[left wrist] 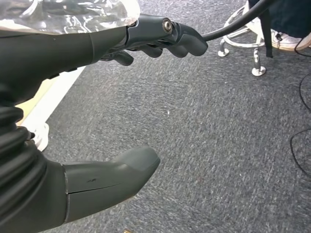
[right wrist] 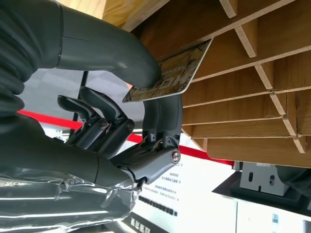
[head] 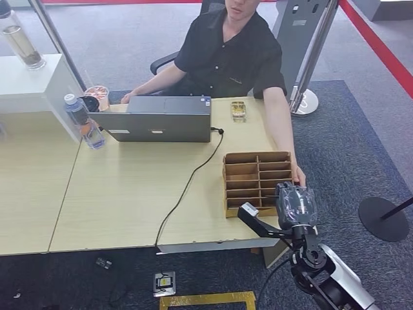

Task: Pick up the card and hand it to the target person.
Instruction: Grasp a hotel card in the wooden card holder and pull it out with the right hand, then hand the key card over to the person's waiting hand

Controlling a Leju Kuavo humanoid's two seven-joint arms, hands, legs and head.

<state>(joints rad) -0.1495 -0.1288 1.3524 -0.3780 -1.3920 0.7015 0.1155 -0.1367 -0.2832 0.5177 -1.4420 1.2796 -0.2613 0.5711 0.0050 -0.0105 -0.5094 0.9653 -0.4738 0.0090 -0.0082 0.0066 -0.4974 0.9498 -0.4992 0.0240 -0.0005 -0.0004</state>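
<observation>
Right hand (right wrist: 154, 97) pinches the gold patterned card (right wrist: 172, 73) beside the brown wooden slotted organizer (head: 257, 182) on the light wood tabletop (head: 131, 194). Left hand (left wrist: 110, 111) hangs empty, fingers spread.

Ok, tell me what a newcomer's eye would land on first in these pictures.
First, the robot's right hand pinching a card between thumb and finger, right beside the wooden slotted organizer at the desk's near right corner. Next, the person in a black shirt seated behind the desk, one arm stretched out to the organizer, hand beside the robot's. The open grey laptop in front of them comes third.
</observation>
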